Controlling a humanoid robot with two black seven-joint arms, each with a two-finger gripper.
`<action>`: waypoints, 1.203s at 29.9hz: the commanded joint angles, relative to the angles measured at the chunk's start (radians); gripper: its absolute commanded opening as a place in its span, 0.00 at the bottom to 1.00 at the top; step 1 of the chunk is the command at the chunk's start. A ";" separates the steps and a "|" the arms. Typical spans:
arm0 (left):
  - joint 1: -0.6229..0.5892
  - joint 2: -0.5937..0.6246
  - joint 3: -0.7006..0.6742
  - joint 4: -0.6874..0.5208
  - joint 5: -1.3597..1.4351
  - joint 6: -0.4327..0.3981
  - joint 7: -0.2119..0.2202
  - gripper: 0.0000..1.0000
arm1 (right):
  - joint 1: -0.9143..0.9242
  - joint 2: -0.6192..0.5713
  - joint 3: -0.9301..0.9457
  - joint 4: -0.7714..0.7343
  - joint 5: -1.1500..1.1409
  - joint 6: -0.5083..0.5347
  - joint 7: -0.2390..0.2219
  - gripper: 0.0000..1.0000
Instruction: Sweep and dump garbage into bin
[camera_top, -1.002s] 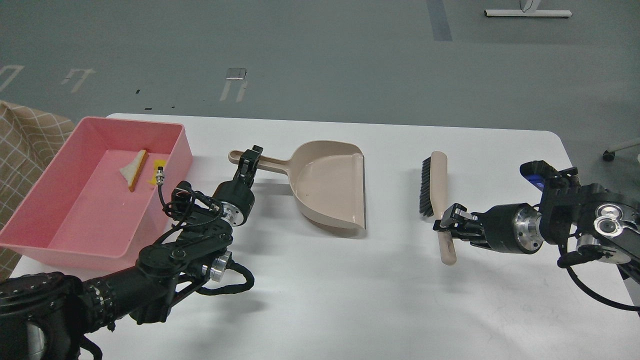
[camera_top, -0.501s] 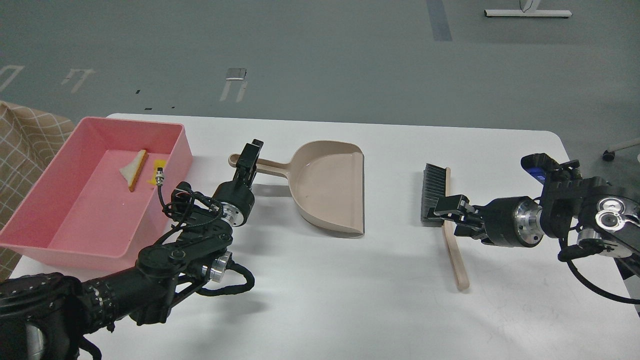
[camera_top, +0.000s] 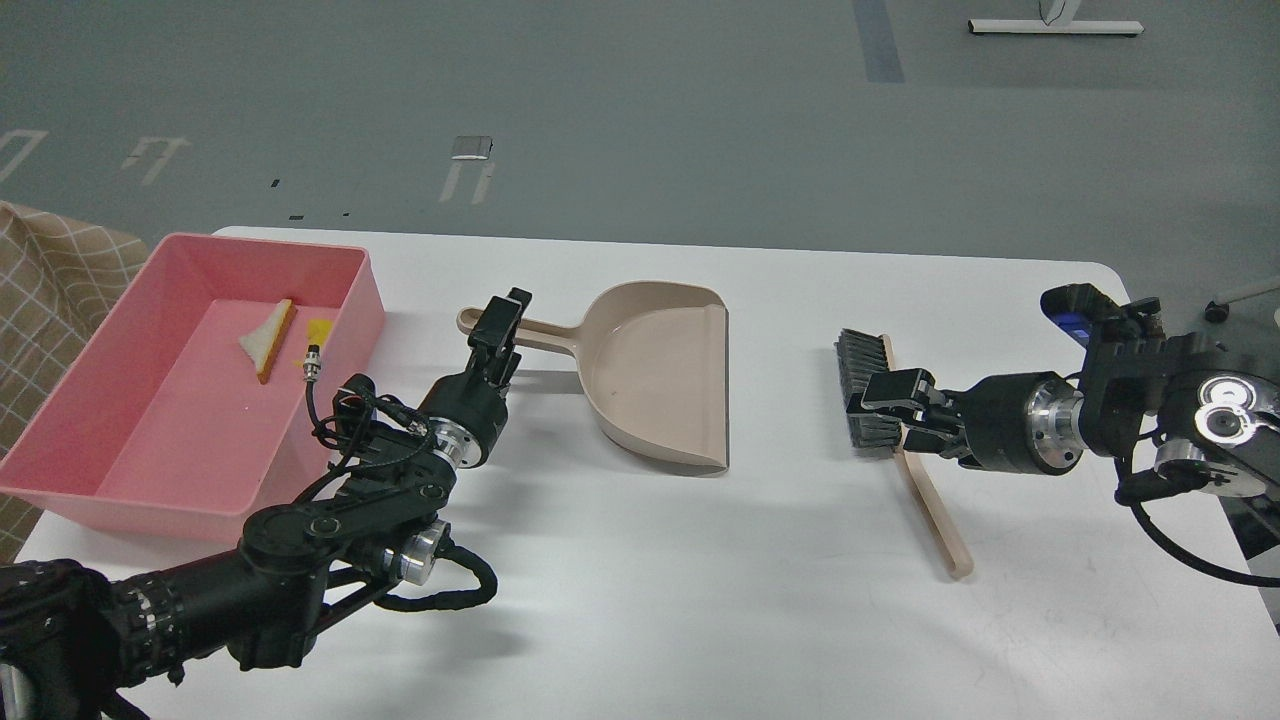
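The pink bin (camera_top: 120, 470) stands at the table's left edge. The white bread slice (camera_top: 265, 340) and the yellow chunk (camera_top: 320, 328) lie inside it at the far end. The beige dustpan (camera_top: 660, 375) lies flat on the table, its handle (camera_top: 545, 337) pointing left. My left gripper (camera_top: 500, 322) is right at that handle; its fingers overlap, so I cannot tell its state. My right gripper (camera_top: 895, 408) is wide open at the neck of the brush. The bristles point left, and the brush handle (camera_top: 935, 510) slants to the lower right.
The white table (camera_top: 700, 580) has a rounded far right corner. A checked beige cloth (camera_top: 50, 270) lies beyond the bin at the left. Grey floor lies past the far table edge.
The brush has swung round at my right gripper: the head stayed about in place and the handle end went right. My left arm moved only a little. The dustpan settled slightly, then stayed still.
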 joint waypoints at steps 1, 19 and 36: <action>0.020 0.046 0.001 -0.074 0.001 0.000 0.000 0.98 | 0.004 0.000 0.000 0.004 0.000 0.000 0.000 0.81; 0.014 0.213 -0.005 -0.352 0.011 0.000 0.000 0.98 | -0.007 0.002 0.216 0.103 0.003 0.000 0.000 1.00; -0.296 0.253 -0.062 -0.320 0.003 -0.067 0.000 0.98 | -0.053 0.353 0.658 -0.082 0.003 0.000 0.171 1.00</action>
